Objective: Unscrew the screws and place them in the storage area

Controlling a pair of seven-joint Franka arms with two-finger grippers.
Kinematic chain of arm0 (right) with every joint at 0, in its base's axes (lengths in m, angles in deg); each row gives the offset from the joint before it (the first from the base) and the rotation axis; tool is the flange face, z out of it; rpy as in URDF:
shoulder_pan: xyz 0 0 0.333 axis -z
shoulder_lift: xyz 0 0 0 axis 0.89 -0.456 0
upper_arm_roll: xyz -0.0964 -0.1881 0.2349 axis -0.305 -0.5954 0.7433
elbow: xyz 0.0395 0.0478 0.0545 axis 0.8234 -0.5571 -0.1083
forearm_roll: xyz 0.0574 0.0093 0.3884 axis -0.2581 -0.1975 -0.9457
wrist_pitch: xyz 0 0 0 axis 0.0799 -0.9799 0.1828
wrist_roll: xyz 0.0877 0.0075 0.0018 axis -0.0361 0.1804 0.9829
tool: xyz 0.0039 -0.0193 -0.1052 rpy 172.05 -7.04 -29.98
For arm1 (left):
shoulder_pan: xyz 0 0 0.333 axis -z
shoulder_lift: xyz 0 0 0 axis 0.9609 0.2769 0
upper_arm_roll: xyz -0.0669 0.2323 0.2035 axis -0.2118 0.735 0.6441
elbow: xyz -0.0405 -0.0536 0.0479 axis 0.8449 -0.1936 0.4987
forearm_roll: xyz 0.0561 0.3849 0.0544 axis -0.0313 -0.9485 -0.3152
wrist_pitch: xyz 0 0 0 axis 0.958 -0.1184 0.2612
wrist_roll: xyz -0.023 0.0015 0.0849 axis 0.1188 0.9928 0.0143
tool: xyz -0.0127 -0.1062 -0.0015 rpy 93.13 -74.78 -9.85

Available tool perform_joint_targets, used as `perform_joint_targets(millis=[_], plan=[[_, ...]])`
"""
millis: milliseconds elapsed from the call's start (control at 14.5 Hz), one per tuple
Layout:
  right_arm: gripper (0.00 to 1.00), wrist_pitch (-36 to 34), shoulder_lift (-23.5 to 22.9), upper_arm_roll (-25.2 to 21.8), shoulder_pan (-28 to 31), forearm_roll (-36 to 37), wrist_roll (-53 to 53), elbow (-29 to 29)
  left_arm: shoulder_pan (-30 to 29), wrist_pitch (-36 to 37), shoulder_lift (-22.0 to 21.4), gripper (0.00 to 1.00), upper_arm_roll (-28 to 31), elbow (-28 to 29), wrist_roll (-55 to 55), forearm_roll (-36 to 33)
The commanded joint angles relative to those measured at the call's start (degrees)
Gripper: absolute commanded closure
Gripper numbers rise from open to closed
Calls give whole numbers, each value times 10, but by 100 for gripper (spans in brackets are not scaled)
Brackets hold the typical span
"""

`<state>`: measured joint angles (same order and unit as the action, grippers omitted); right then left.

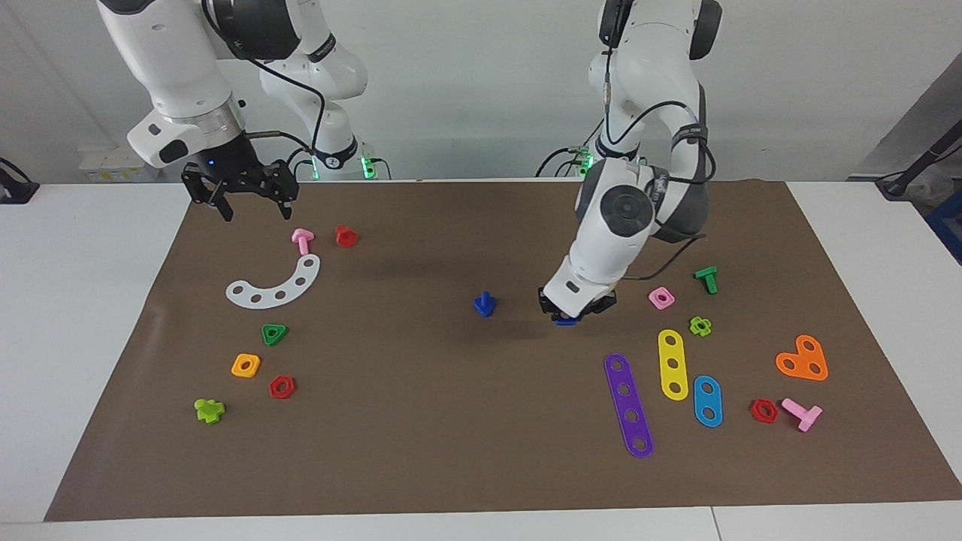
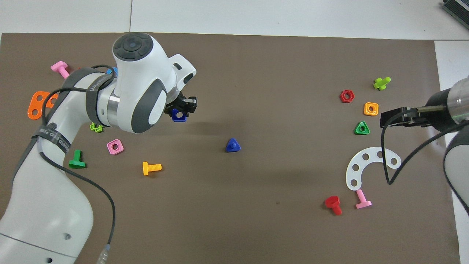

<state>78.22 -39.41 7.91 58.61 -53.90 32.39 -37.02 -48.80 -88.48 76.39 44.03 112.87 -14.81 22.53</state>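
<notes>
Your left gripper (image 1: 569,314) is up off the mat near the middle of the desk, toward the left arm's end, and its fingers are closed in tight on the dark-blue nut (image 2: 179,116); in the overhead view the nut sits right at the fingertips, its hole facing up (only a sliver of blue shows under the gripper in the facing view). The dark-blue bolt (image 1: 485,303) stands apart from that gripper, beside it toward the right arm's end and close to the desk's centre, resting on its triangular head with the short stem pointing straight up, so its long axis is vertical. From above you see the bolt (image 2: 233,145) as a triangle with one corner aimed away from the robots. Your right gripper (image 1: 251,200) waits in the air toward the right arm's end, about midway between the robots' edge and the far edge, over the brown mat (image 1: 421,451), fingers spread wide with nothing between them. A pink bolt (image 1: 302,240) and a white curved strip (image 1: 276,286) lie just nearer to the robots than that spot.
</notes>
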Motion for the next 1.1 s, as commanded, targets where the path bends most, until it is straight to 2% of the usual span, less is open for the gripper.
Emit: perform_joint_targets(millis=[0, 207, 345, 414, 483, 552, 828, 1034], plan=[[0, -6, 4, 4, -2, -1, -6, -2, -36, -9, -39, 100, 1, 81, -71, 11], [1, 11, 5, 11, -12, -1, -42, -11, -67, -69, -59, 99, 2, 153, -124, 8], [1, 35, 5, 11, -46, 1, -83, -25, -74, -126, -71, 80, 2, 199, -140, 8], [2, 43, 1, 11, -63, 7, -103, -26, -78, -143, -74, 67, 2, 212, -167, 8], [3, 51, -9, 11, -79, 12, -118, -26, -88, -150, -78, 29, 2, 221, -189, 8], [5, 68, -22, 11, -95, 16, -137, -25, -92, -151, -78, 0, 2, 220, -199, 8], [5, 168, -98, 11, -169, 17, -196, -23, -117, -136, -81, 0, 3, 214, -204, 8], [5, 233, -152, 11, -218, 20, -258, -10, -165, -47, -138, 0, 4, 214, -202, 6]])
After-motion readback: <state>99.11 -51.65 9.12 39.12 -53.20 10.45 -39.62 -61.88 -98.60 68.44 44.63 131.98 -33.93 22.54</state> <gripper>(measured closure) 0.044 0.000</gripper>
